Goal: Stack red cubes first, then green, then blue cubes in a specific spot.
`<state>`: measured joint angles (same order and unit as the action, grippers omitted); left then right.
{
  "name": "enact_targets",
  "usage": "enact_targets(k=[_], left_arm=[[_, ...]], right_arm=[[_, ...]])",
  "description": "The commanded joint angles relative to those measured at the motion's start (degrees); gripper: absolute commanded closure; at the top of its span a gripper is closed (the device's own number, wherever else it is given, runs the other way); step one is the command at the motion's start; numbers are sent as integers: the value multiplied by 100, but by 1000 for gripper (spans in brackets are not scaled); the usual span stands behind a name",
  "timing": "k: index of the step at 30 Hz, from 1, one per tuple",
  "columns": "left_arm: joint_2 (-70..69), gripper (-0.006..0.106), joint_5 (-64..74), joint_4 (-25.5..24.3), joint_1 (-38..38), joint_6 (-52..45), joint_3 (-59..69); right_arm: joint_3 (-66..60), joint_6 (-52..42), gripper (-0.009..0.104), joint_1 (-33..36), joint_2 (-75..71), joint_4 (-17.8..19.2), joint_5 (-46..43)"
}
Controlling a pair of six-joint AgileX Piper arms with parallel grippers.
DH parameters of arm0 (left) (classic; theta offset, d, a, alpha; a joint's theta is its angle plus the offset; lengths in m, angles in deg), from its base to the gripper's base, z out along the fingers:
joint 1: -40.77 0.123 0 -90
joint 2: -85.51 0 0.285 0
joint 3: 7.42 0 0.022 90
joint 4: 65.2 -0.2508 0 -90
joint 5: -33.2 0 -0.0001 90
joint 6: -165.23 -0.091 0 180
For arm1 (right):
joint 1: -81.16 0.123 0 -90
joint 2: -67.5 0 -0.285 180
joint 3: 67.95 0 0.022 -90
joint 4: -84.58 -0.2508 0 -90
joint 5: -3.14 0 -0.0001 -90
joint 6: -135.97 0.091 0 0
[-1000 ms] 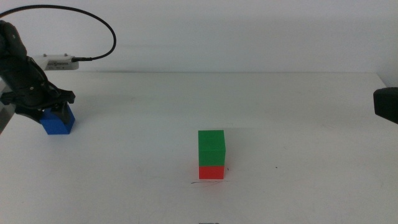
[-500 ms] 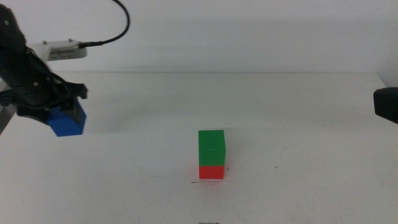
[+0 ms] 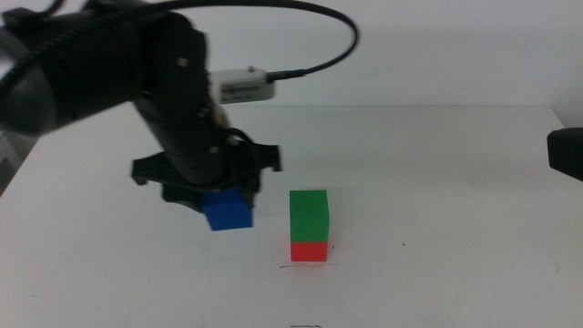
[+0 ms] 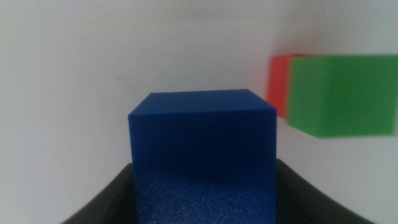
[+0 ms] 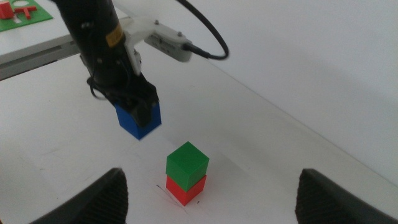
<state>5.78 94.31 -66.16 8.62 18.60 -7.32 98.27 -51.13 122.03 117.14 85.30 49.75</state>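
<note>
Nearest the middle camera stands the partial stack: the red cube (image 3: pixel 309 251) on the worktop (image 3: pixel 437 182), with the green cube (image 3: pixel 309 216) seated squarely on top of it. A faint mark on the surface runs along the stack's base.

Just beside the stack, on its left and slightly farther back, the left gripper (image 3: pixel 221 202) holds the blue cube (image 3: pixel 228 211) clear of the worktop, fingers clamped on its sides. The cube hangs higher than the green cube. In the left wrist view the blue cube (image 4: pixel 203 155) fills the centre and the stack sits off to one side, so the two are not aligned.

Recommended handling, as a judgement: keep the blue cube above the green top face while moving across, square its edges to the green cube, lower gently, then release. A sideways approach at a lower height risks knocking the stack over.

The right gripper (image 5: pixel 211 205) waits at the right, well apart, fingers spread, nothing held.
</note>
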Motion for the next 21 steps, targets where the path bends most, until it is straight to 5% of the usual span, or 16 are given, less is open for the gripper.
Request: enact_targets(k=[1,13,21], left_arm=[[-194,99,59,-208,-339,652,-396],[1331,99,1348,-433,-1097,828,-2751],[1549,99,1417,-435,-1248,889,-3070]], right_arm=[[142,-69,17,-30,-2,43,-410],[142,-69,17,-30,-2,43,-410],[142,-69,17,-30,-2,49,-416]])
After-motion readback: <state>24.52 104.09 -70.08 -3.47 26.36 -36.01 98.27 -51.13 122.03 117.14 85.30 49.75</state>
